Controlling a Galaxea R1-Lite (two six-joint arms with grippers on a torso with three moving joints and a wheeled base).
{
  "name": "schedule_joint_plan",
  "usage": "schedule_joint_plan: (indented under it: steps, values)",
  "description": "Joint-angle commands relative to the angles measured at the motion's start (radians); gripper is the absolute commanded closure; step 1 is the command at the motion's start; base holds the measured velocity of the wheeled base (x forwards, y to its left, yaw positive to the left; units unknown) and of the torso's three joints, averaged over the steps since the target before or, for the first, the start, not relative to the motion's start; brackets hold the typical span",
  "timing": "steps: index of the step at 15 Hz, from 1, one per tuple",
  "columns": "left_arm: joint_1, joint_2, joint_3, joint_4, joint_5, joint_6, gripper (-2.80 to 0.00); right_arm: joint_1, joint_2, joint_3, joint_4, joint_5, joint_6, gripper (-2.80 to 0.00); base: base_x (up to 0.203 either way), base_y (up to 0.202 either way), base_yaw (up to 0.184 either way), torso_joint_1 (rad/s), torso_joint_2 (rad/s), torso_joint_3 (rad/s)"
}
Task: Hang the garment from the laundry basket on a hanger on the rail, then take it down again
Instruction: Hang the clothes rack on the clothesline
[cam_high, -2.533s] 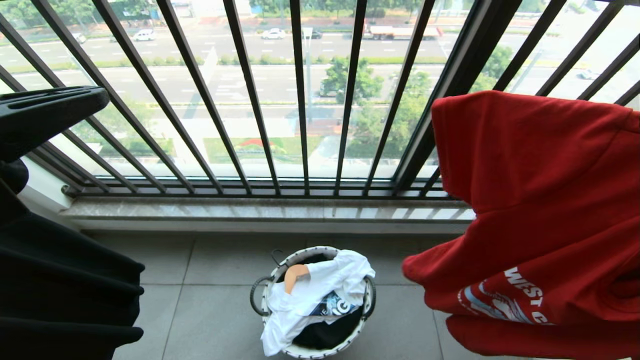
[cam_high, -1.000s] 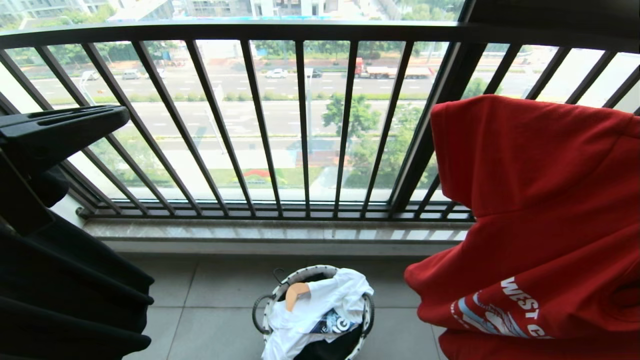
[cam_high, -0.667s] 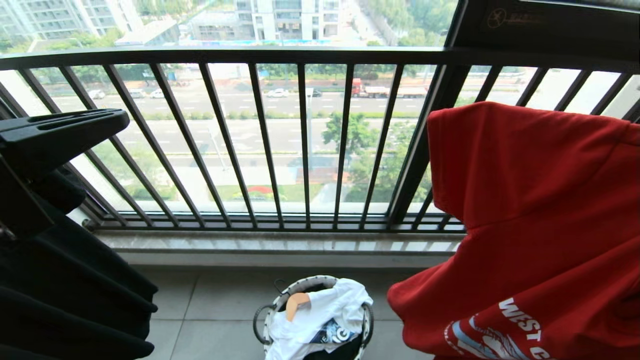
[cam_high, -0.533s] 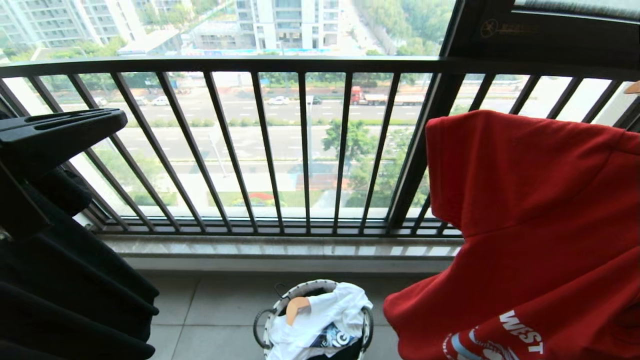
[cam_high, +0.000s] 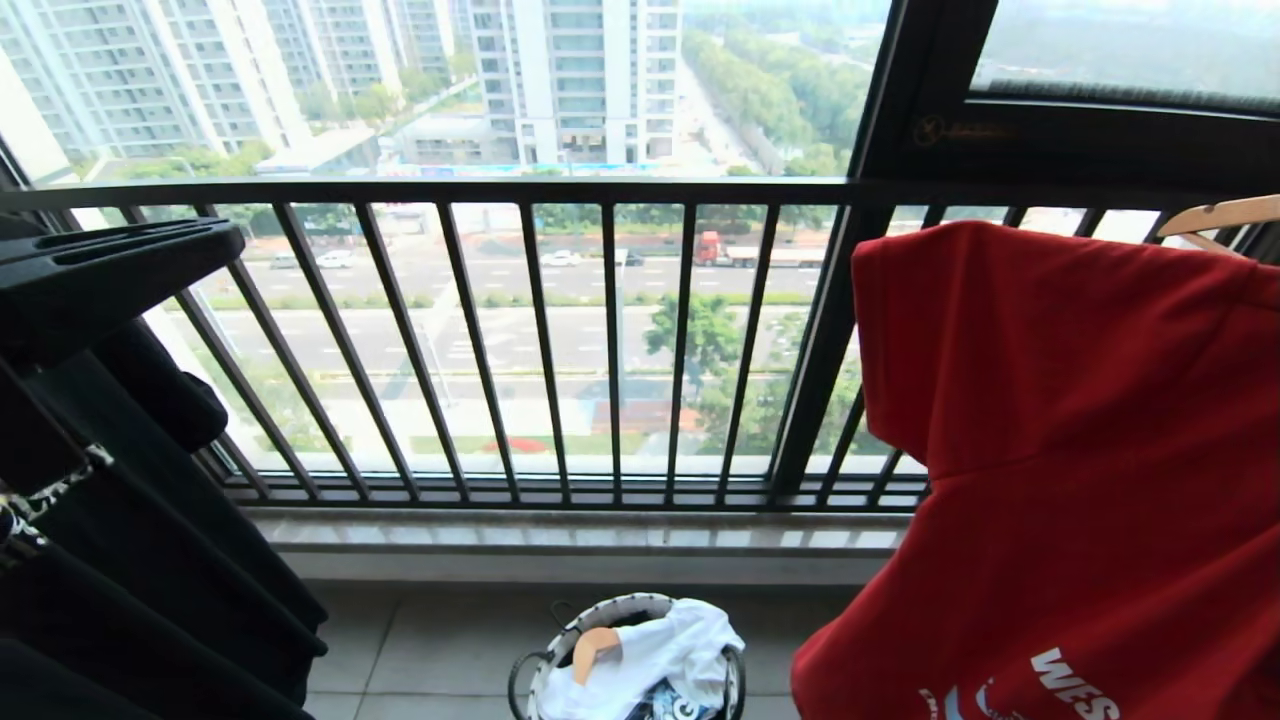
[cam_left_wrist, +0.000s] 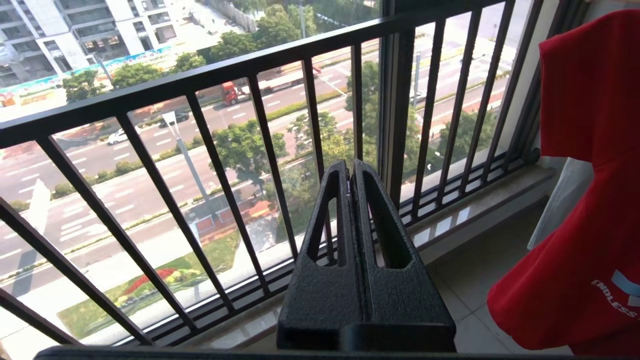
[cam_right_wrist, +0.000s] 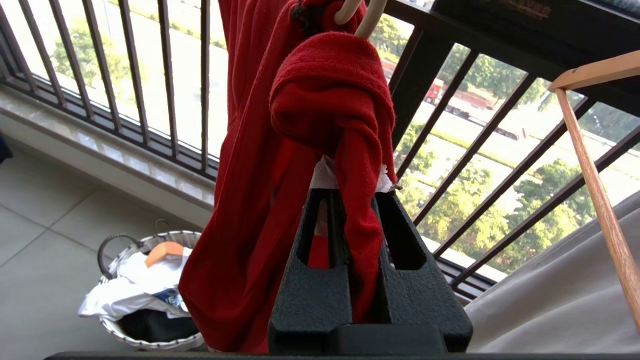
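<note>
1. Right claw (cam_right_wrist: 352, 200): closed on a bunched fold of the red garment (cam_high: 1060, 440), held up at the right, in front of the black balustrade (cam_high: 610, 340); cream hanger (cam_right_wrist: 360, 15) wires emerge just above the bunch.
2. Left claw (cam_left_wrist: 350, 172): fingers pressed together, holding nothing; raised at the left, pointing towards the balustrade.
3. Laundry basket (cam_high: 560, 645): on the tiled floor below, holding a white T-shirt (cam_high: 660, 655) and dark cloth.
4. A wooden hanger (cam_right_wrist: 590, 150) shows at the far right.
</note>
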Motion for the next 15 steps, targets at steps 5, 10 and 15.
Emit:
schedule_joint_plan:
  steps: [5, 10, 15]
  values:
    - [0.0, 0.003, 0.006, -0.007, 0.0, 0.003, 0.0, 0.0, 0.003, 0.001, 0.004, 0.0, -0.002, 0.0, 0.0, 0.0, 0.0, 0.001, 0.0, 0.187]
    - [0.0, -0.003, 0.001, -0.008, 0.0, 0.005, 0.0, 0.0, 0.009, 0.001, 0.003, 0.0, 0.0, 0.0, 0.0, 0.0, 0.0, 0.002, 0.0, 0.031]
    - [0.001, -0.006, -0.005, -0.01, 0.0, 0.002, 0.0, 0.0, 0.03, -0.004, 0.001, -0.01, 0.001, 0.0, 0.0, 0.0, 0.0, 0.0, 0.0, 0.0]
